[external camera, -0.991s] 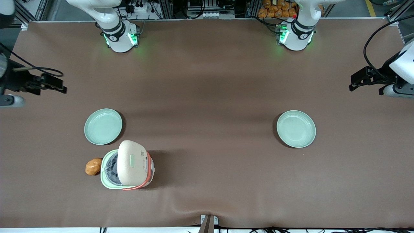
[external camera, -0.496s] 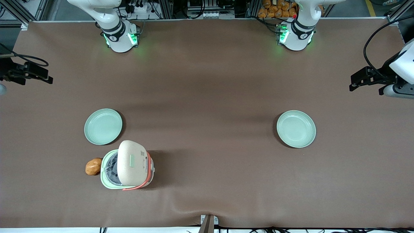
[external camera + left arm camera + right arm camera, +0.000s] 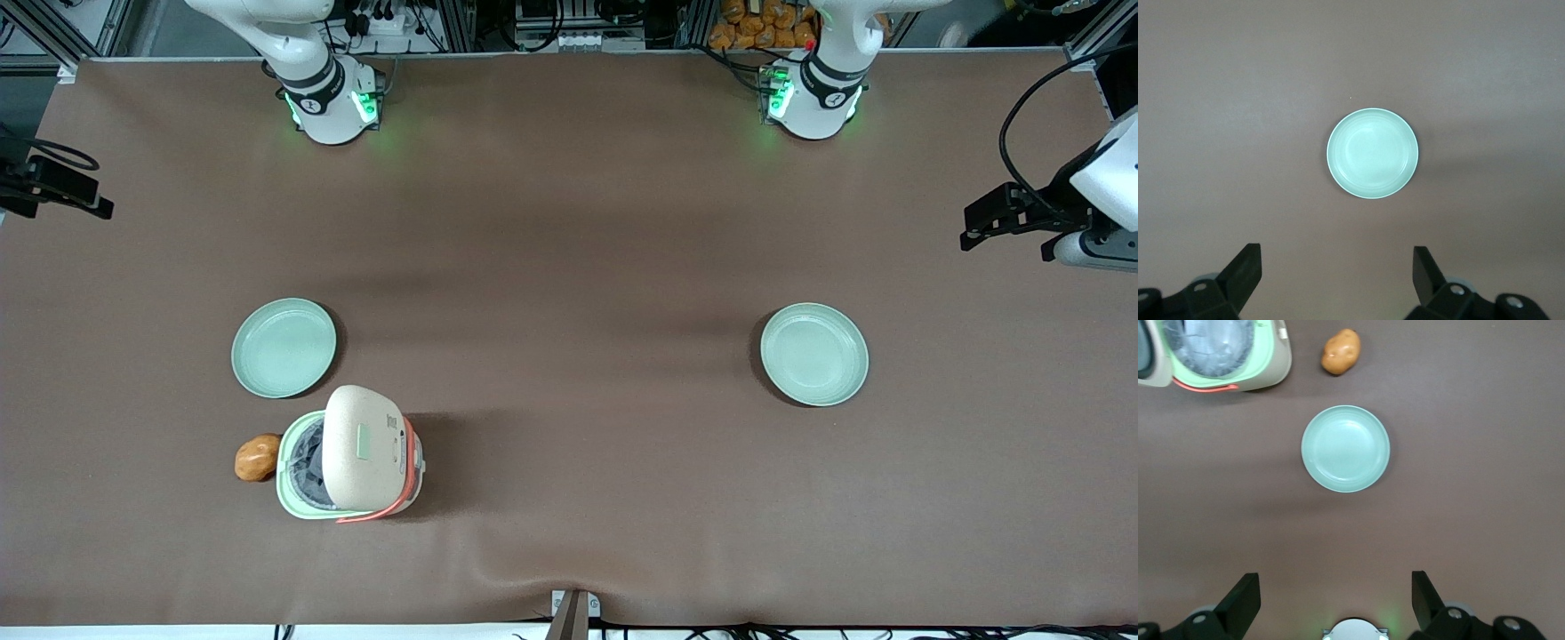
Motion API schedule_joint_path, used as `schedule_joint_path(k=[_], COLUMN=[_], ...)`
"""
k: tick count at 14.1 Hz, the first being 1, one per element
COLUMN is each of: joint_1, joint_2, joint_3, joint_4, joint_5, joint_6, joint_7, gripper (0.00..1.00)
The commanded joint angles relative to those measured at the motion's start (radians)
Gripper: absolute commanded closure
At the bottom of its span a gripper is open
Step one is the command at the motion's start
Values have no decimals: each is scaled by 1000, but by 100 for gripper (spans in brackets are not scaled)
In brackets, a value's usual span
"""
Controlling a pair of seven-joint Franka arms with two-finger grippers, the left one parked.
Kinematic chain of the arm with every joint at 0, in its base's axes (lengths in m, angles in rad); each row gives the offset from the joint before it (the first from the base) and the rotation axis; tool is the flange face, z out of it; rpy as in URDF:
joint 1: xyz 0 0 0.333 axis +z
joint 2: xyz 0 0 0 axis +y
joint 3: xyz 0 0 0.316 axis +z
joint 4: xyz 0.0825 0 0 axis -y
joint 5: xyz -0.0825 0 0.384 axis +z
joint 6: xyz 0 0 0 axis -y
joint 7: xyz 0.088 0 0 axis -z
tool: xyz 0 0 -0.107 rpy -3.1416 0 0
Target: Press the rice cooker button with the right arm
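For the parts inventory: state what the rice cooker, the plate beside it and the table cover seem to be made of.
Rice cooker: likely matte moulded plastic, with a speckled cream lid, which stands open, and a pale green body. Plate: pale green, smooth with faint rings and a soft sheen, either plastic or glazed ceramic. Table cover: brown matte sheet that ripples near its edge, so probably soft fabric or vinyl. The gripper is open, above the plate.

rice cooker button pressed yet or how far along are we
Looks done: the rice cooker stands with its lid raised and the pot showing. In hand: nothing; the gripper is at the working arm's end of the table, fingers open and empty, well apart from the cooker. Left: nothing that I can see.
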Motion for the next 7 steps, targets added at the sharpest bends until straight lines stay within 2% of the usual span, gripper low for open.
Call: schedule_joint_path(k=[1, 7], joint_1=[-11, -3], joint_2=[-30, -29], joint_3=[11, 12], joint_4=[-29, -23], joint_5=[-28, -28], joint_6=[2, 5], joint_7=[-11, 3], gripper=[0, 0])
